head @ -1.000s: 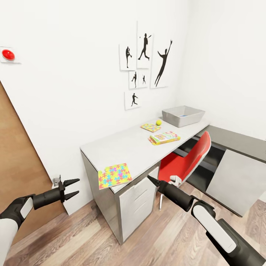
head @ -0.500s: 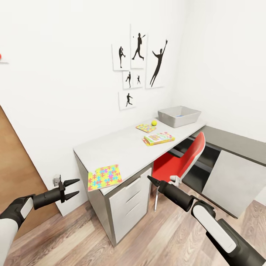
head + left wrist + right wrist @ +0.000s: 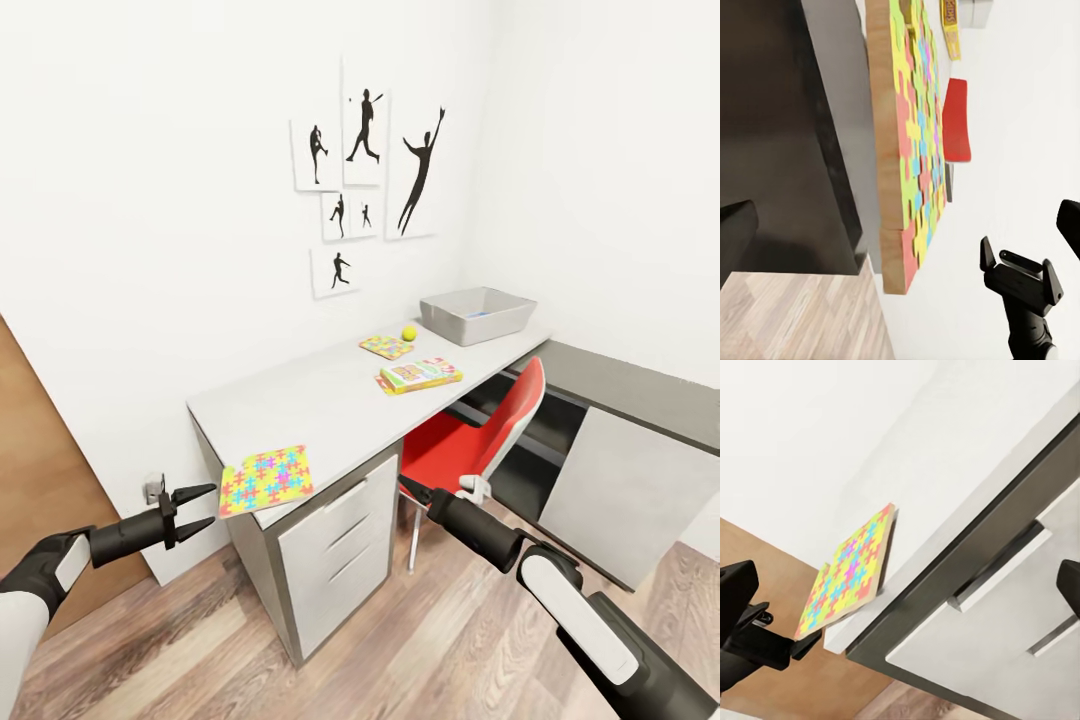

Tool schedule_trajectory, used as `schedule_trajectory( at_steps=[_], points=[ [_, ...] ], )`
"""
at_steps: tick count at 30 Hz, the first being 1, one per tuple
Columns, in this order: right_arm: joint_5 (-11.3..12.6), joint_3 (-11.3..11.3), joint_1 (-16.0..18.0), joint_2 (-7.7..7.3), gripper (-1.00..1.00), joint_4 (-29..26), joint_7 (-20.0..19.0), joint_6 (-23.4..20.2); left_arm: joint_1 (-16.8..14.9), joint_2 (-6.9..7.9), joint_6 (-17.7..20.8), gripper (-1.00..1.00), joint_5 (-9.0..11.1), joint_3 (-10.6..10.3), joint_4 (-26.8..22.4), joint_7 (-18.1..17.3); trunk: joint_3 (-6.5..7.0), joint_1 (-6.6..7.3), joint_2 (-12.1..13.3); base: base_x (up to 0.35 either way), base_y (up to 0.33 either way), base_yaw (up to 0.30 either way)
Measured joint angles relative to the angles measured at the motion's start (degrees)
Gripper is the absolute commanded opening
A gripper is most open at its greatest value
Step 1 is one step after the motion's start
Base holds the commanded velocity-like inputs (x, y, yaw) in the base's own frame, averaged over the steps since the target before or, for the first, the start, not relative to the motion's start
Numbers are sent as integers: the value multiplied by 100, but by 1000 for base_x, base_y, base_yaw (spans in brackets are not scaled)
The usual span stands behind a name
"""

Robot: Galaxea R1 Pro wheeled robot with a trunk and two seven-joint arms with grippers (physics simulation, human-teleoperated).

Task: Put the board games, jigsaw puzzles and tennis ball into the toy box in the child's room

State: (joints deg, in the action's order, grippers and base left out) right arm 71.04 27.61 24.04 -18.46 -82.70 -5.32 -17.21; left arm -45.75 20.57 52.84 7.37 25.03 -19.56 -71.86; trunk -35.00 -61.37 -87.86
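A colourful jigsaw puzzle [image 3: 266, 479] lies on the near corner of the grey desk [image 3: 300, 400], overhanging its edge; it also shows close up as the puzzle [image 3: 916, 150] and the puzzle [image 3: 847, 574]. Farther along the desk are a second puzzle [image 3: 385, 346], a yellow tennis ball [image 3: 409, 333], a board game [image 3: 418, 375] and the grey toy box [image 3: 477, 314] at the far end. My left gripper [image 3: 205, 505] is open and empty, left of the near puzzle. My right gripper [image 3: 410, 490] is open and empty in front of the drawers.
A red chair [image 3: 480, 440] is tucked under the desk, beside white drawers [image 3: 335, 540]. A low grey unit [image 3: 620, 450] runs along the right wall. A brown door [image 3: 30, 450] is at the left. Wooden floor [image 3: 420, 640] lies before the desk.
The whole picture has shifted left and slightly down, so the camera has moved. Both arms keep the same pose in the view. Nothing on the desk has moved.
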Motion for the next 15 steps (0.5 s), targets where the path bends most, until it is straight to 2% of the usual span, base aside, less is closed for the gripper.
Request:
schedule_trajectory(
  at_steps=[7, 15],
  points=[
    [-5, -5, 0, 43, 100, 0, 0, 0, 0, -1, -14, 100, -7, 10, 118, -3, 0, 0, 0, 0, -17, 0],
    [-6, -6, 0, 49, 100, 0, 1, 0, 0, -1, -16, 100, -7, 9, 149, 1, 0, 0, 0, 0, -135, 0]
  ],
)
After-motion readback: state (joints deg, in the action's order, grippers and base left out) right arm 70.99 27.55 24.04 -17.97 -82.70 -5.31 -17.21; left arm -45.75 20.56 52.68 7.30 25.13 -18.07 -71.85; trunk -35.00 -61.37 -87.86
